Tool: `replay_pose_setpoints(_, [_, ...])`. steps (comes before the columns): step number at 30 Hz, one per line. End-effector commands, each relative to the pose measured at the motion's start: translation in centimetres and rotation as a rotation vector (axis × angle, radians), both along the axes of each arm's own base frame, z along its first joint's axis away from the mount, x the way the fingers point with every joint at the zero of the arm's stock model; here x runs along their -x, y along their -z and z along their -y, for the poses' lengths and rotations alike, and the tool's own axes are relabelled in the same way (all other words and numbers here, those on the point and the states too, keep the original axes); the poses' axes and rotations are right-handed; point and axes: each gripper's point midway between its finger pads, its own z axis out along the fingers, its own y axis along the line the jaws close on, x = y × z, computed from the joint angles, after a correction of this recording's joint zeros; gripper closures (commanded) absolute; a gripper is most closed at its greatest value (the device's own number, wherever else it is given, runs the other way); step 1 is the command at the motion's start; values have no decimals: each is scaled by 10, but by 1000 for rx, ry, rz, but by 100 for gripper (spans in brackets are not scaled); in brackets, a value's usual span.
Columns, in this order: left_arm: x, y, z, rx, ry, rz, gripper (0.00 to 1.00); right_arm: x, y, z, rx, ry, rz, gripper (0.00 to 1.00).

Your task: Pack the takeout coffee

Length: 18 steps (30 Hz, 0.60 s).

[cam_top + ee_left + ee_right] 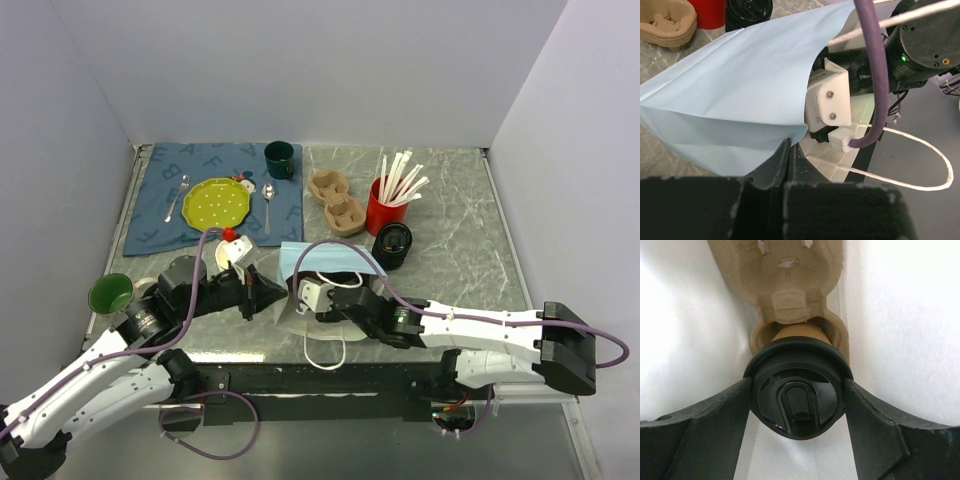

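Takeout coffee is sitting in a pocket of the pulp carrier inside the light-blue paper bag, with the right gripper clamping both sides of its black lid, while the left gripper is pinching the bag's open edge, its jaws closed on the paper.

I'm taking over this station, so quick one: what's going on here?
The left gripper is pinching the mouth edge of the blue bag, which stands upright. The right gripper is reaching inside the bag, with its fingers closed on the black lid of the coffee. The cup is set into a slot of a pulp carrier in the bag. It has not been released yet.
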Motion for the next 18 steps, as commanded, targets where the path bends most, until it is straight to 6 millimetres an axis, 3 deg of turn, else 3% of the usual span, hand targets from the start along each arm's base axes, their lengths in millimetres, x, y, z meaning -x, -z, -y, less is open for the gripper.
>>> replay_pose_setpoints(1, [-3,-27,5,73,-5,8,99,6,16,7,-13,6,-50,55])
replay_pose_setpoints(9, [-5,-30,7,71,-6,2,99,7,28,11,25,6,-85,51])
replay_pose_setpoints(13, [-5,-32,8,80,-6,5,99,6,24,8,18,9,-84,50])
replay_pose_setpoints(18, [-5,-31,9,83,-3,-2,99,-2,3,-3,-41,-5,-28,59])
